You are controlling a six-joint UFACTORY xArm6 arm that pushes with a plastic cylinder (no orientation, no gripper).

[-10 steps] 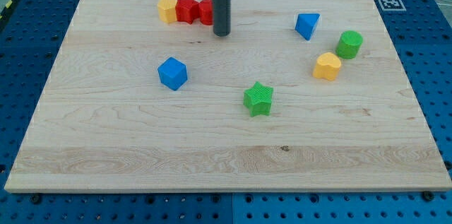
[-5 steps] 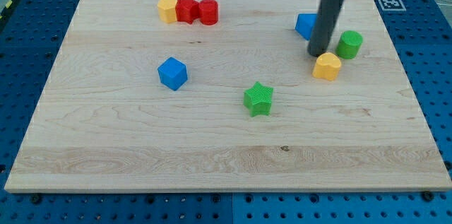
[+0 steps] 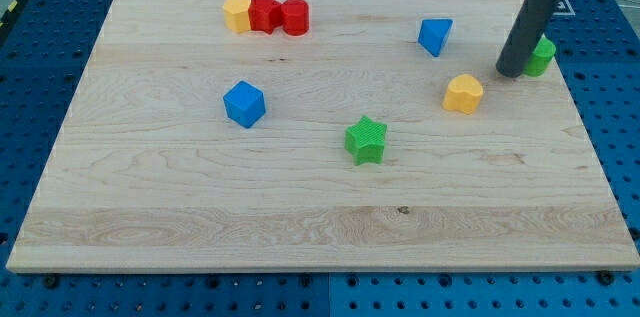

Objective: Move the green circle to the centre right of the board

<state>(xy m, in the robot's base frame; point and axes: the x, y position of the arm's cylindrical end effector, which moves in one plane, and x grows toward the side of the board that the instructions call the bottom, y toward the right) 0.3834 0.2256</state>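
Rod pressed against the green circle near the board's right edge, task close to done.

My tip sits touching the green circle from about its 8 o'clock side, the rod hiding part of that block. There is no claw on this arm, only the bare rod, so nothing is clenched or released; it can only push. The green circle stands by the right edge of the board, a little above mid-height, so it looks nearly at centre right; what seems left is a small nudge toward 6 o'clock without sliding it off the edge. The yellow block lies near the tip at its 8 o'clock, apart from it, and the blue triangle sits further off at about 10 o'clock.
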